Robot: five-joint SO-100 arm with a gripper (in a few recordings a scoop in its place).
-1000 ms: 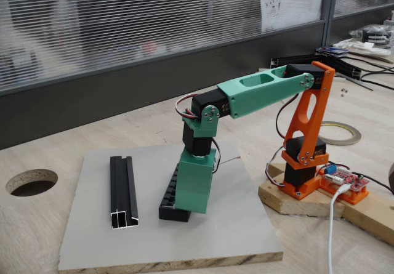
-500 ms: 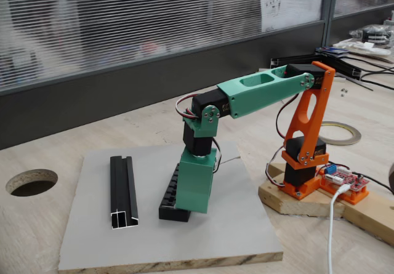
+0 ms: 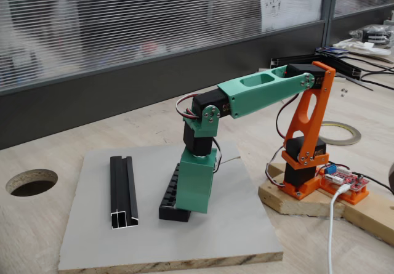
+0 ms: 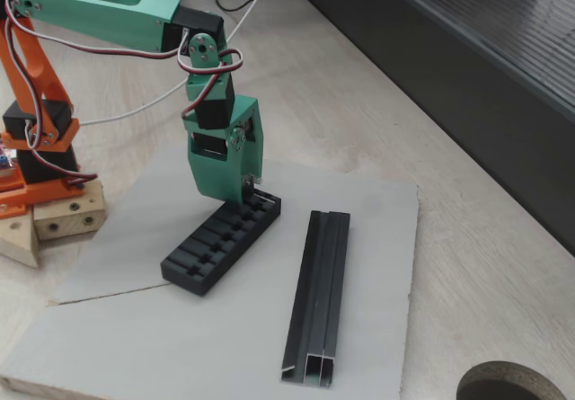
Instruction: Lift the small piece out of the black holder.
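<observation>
The green pincer (image 4: 244, 187) points straight down at the far end of the black holder (image 4: 218, 242), frame centre. The small piece is hidden under its tips, so its grip cannot be told.

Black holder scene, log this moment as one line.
gripper: down at far end of black holder | jaws: cannot tell | small piece: hidden | channel rail: beside holder, untouched

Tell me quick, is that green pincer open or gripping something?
Pincer: down on the far end of the black holder; open or shut cannot be told, its tips are hidden.
</observation>
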